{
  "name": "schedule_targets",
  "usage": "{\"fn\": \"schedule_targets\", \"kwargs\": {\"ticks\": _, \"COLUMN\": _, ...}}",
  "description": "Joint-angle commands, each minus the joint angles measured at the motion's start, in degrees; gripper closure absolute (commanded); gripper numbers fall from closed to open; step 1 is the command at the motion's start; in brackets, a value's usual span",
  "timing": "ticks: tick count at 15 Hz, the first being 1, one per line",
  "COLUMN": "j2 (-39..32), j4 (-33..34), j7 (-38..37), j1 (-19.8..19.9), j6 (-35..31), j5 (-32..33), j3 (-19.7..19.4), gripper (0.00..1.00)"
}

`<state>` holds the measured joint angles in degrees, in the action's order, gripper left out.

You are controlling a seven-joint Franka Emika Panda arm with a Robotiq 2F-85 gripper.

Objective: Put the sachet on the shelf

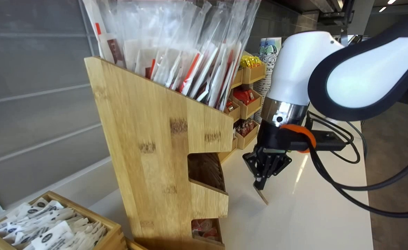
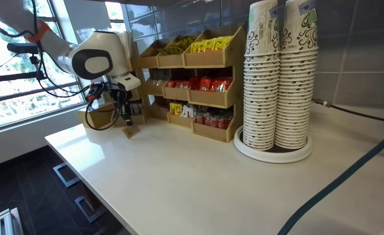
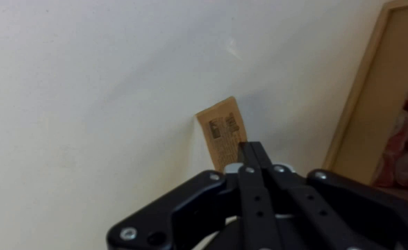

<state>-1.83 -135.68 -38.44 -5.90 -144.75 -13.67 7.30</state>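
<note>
The sachet [image 3: 223, 130] is a small flat brown packet with dark print. My gripper [image 3: 253, 144] is shut on its edge, and the sachet sticks out past the fingertips to the left in the wrist view. In both exterior views the sachet [image 1: 261, 197] [image 2: 131, 131] slants below the fingertips [image 1: 259, 184] [image 2: 128, 122], low over the counter; I cannot tell whether it touches it. The shelf [image 1: 155, 149], a tall bamboo stepped organizer with a slanted side panel, stands beside the gripper. Its front compartments are mostly hidden in that view.
Wrapped cutlery [image 1: 179, 66] fills the shelf's top. A tiered wooden rack [image 2: 203, 59] with red and yellow packets adjoins it. Stacked paper cups [image 2: 260, 98] stand beyond on a white round tray [image 2: 272, 158]. A low wooden tray [image 1: 115, 238] holds white packets.
</note>
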Motion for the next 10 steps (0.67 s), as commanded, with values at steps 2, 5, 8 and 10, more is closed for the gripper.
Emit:
{"fn": "schedule_targets", "kwargs": {"ticks": 2, "j2": 8.18, "j4": -2.86, "j7": 7.77, "j1": 0.65, "j6": 3.46, "j5": -8.14, "j3": -1.43, "gripper": 1.00}}
{"fn": "schedule_targets", "kwargs": {"ticks": 5, "j2": 12.25, "j4": -3.59, "j7": 11.31, "j1": 1.01, "j6": 6.36, "j5": -12.52, "j3": -2.88, "gripper": 1.00}}
{"fn": "schedule_targets", "kwargs": {"ticks": 8, "j2": 10.65, "j4": -2.00, "j7": 9.46, "j1": 1.51, "j6": 6.85, "j5": -9.77, "j3": -2.63, "gripper": 0.99}}
{"fn": "schedule_targets", "kwargs": {"ticks": 10, "j2": 12.35, "j4": -2.51, "j7": 9.48, "j1": 2.06, "j6": 8.57, "j5": -9.65, "j3": -2.79, "gripper": 0.99}}
